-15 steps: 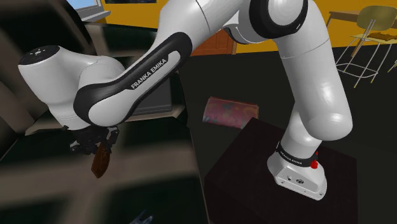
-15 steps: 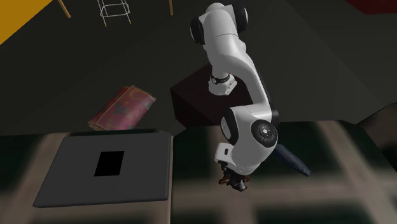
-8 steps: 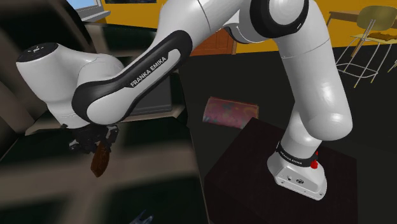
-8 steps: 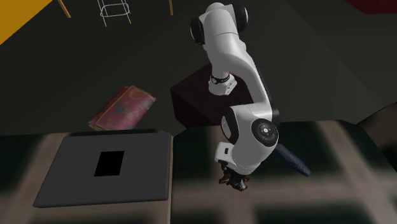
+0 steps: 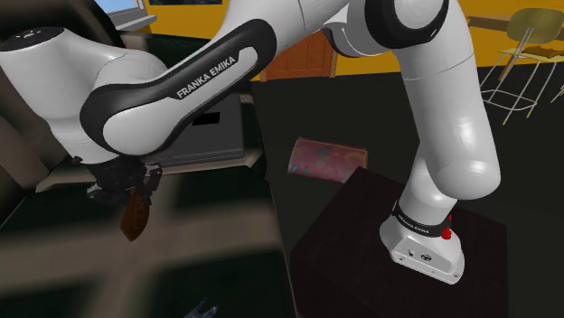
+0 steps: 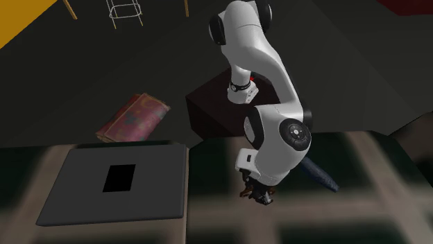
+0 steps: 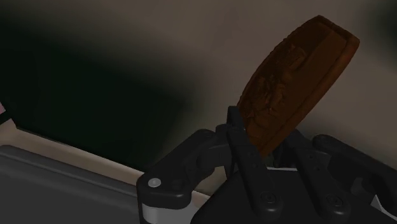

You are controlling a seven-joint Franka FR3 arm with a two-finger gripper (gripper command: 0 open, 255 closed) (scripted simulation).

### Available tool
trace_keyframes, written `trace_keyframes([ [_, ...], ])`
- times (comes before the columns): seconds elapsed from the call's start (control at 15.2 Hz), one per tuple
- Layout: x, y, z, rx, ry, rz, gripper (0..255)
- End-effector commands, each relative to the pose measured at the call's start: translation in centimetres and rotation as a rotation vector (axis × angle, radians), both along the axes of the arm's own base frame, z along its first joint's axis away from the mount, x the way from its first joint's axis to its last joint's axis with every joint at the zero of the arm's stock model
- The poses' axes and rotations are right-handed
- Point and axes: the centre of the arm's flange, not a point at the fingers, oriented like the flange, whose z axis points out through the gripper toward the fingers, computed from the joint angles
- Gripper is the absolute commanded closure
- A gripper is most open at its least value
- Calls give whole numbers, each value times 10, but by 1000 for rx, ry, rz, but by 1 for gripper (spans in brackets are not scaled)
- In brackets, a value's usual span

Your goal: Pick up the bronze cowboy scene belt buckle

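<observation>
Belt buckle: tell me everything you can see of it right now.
The belt buckle is a reddish-brown oval plaque, bronze-like, with a raised figure scene on its face and a smooth, thick rim. The gripper is shut on its lower end, with the black fingers clasping it between them, so most of it sticks out beyond them, tilted. In the shoulder view it hangs beneath the gripper, over the dim striped surface. Nothing else seems to touch it.

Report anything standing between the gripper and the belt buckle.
Nothing visible does. The gripper is shut on the brown embossed belt buckle, its black fingers clasping the buckle's near end directly, with no object between them. In the shoulder view the buckle hangs from the gripper above the work surface.
</observation>
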Motion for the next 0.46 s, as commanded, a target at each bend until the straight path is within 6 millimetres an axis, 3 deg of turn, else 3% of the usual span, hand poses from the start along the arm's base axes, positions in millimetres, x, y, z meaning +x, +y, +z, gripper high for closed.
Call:
trace_keyframes([
  [0.0, 0, -1, 11, 0, 0, 0, 255],
  [0.26, 0, -1, 32, 0, 0, 0, 255],
  [0.4, -1, -1, 33, 0, 0, 0, 255],
])
